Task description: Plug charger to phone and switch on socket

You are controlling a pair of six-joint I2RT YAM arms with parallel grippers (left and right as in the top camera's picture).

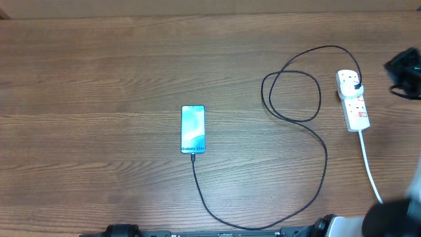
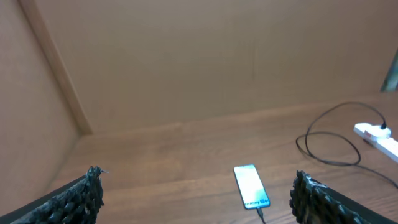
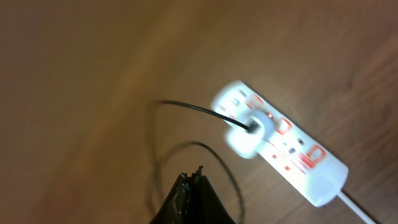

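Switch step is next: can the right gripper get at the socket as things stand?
Probably yes. The right gripper, shut, is moving fast, well above and to one side of the socket, with only bare table and the charger cable between. Nothing seems to block the switches, though the plug stands close to one.

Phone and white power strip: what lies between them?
Only the thin black charger cable, looped on bare wooden table, between the light-blue-screened slim phone and the white elongated power strip; overhead view shows it.
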